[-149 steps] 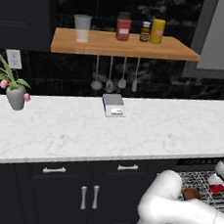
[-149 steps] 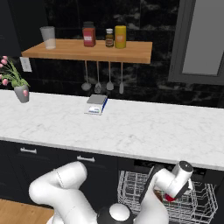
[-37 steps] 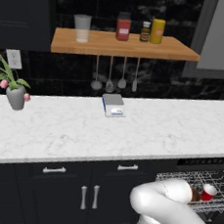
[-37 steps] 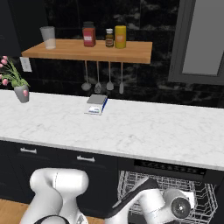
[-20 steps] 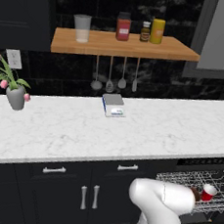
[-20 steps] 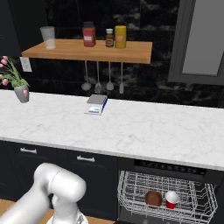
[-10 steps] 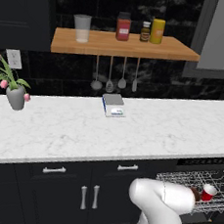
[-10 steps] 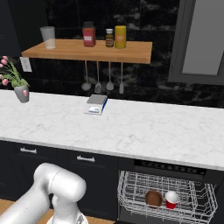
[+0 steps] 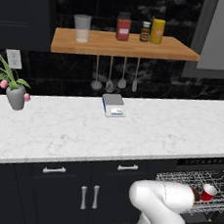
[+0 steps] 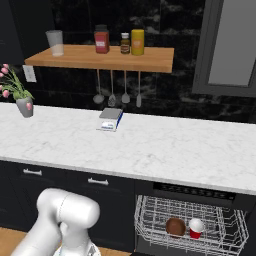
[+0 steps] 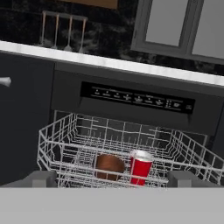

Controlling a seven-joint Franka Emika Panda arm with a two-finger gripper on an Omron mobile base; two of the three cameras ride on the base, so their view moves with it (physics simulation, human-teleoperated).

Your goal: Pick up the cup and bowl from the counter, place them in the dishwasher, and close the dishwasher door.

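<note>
The dishwasher (image 11: 135, 99) stands open with its wire rack (image 10: 227, 234) pulled out below the white marble counter (image 10: 150, 145). The red cup (image 11: 141, 167) stands upright in the rack, and the dark-brown bowl (image 11: 109, 166) lies just to its left, close beside it. Both also show from the right base camera: cup (image 10: 196, 228), bowl (image 10: 175, 226). From the left base camera the cup (image 9: 208, 192) peeks out past my white arm. My gripper (image 11: 113, 180) hangs in front of the rack, open, nothing between its fingers. The dishwasher door is out of view.
A small scale (image 9: 113, 106) and a flower pot (image 9: 16, 96) sit on the counter (image 9: 82, 130). The wooden shelf (image 10: 100, 56) above carries a tumbler and jars, with utensils hanging under it. Dark cabinets with short handles (image 10: 97, 181) stand left of the dishwasher.
About two seconds ago the arm reached over the rack in the right base view; it has since pulled back. Only the arm has moved a little over the last second.
</note>
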